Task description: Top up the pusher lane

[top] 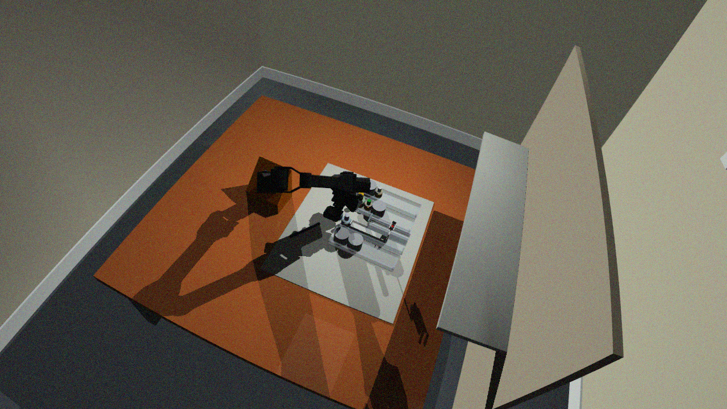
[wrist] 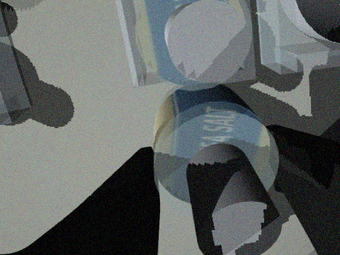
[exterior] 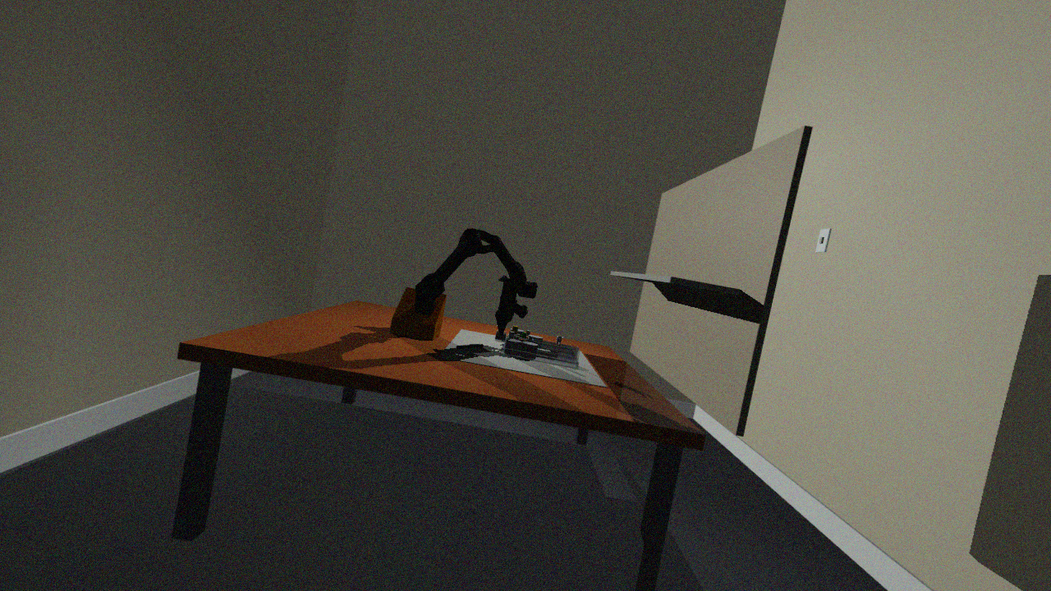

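Note:
My gripper (wrist: 210,148) (top: 339,207) (exterior: 502,332) is shut on a clear jar (wrist: 212,132) with a blue label and a grey lid. In the wrist view the held jar hangs just in front of the open end of a clear lane (wrist: 125,19). A matching blue-label jar (wrist: 205,35) stands inside that lane, close behind its front edge. The two jars look nearly touching; I cannot tell if they meet. The pusher plate is out of sight. In the top and exterior views the arm covers the held jar. All this is on a white mat (wrist: 71,161) (top: 325,274).
Other lanes run beside it on the mat, with four grey-lidded jars (top: 348,238) and small bottles with coloured caps (top: 368,203). A dark bar (top: 303,231) lies on the mat's near-left part. The orange table (top: 203,203) stands by a wall panel with a grey shelf (top: 488,238).

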